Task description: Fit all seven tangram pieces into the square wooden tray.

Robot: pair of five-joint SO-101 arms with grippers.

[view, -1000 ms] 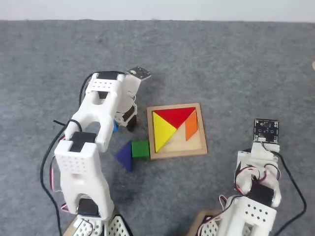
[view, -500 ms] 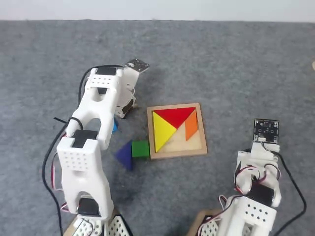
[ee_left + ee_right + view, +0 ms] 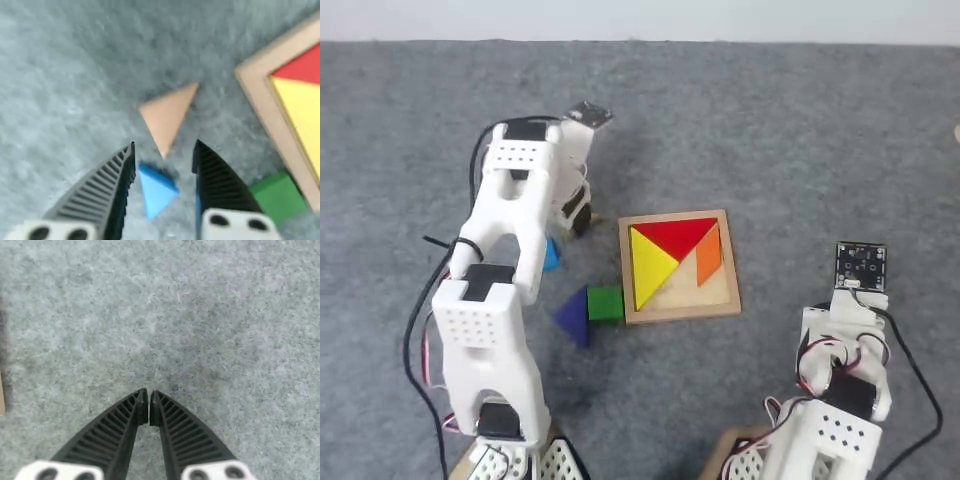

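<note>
The square wooden tray [image 3: 729, 290] holds a red triangle [image 3: 675, 234], a yellow triangle [image 3: 649, 266] and an orange piece [image 3: 709, 255]. Just left of it on the carpet lie a green square [image 3: 605, 303], a dark blue triangle [image 3: 572, 315] and a light blue triangle [image 3: 551, 256]. My left gripper [image 3: 164, 147] is open above the carpet, off the tray's far left corner. Its fingertips flank the tip of a tan triangle [image 3: 167, 113], and the light blue triangle [image 3: 156, 189] lies between the fingers. My right gripper [image 3: 149, 393] is shut over bare carpet with nothing in it.
The right arm [image 3: 842, 352] stands near the front right, away from the tray. The left arm [image 3: 510, 240] stretches over the carpet left of the tray. In the left wrist view the tray rim [image 3: 260, 100] and the green square [image 3: 278, 196] lie close beside the gripper.
The left arm has drawn its gripper up and a little toward the far side. The light blue triangle now shows beside it. The right arm has not moved.
</note>
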